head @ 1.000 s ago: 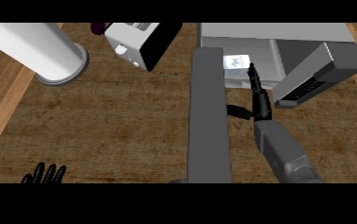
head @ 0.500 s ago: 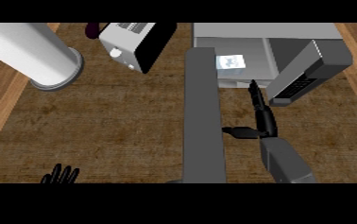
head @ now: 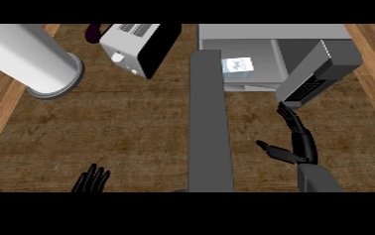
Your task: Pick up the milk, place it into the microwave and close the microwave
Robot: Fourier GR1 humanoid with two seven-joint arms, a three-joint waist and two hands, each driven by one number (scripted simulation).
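Milk (head: 238, 64) upright inside microwave (head: 242, 38) cavity, clear of both hands. Microwave door (head: 209, 125) open, swung out toward the view's lower edge; right hand (head: 296, 140) just below it, fingers straight, thumb spread, holding nothing, fingertips near the control panel (head: 315, 83). Left hand (head: 92, 181) at lower left edge, fingers up and relaxed, resting

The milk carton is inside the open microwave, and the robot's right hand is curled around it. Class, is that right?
Not quite. The milk carton does sit inside the open microwave, but the right hand is not around it. The head view shows that hand open, below the microwave's door and apart from the carton.
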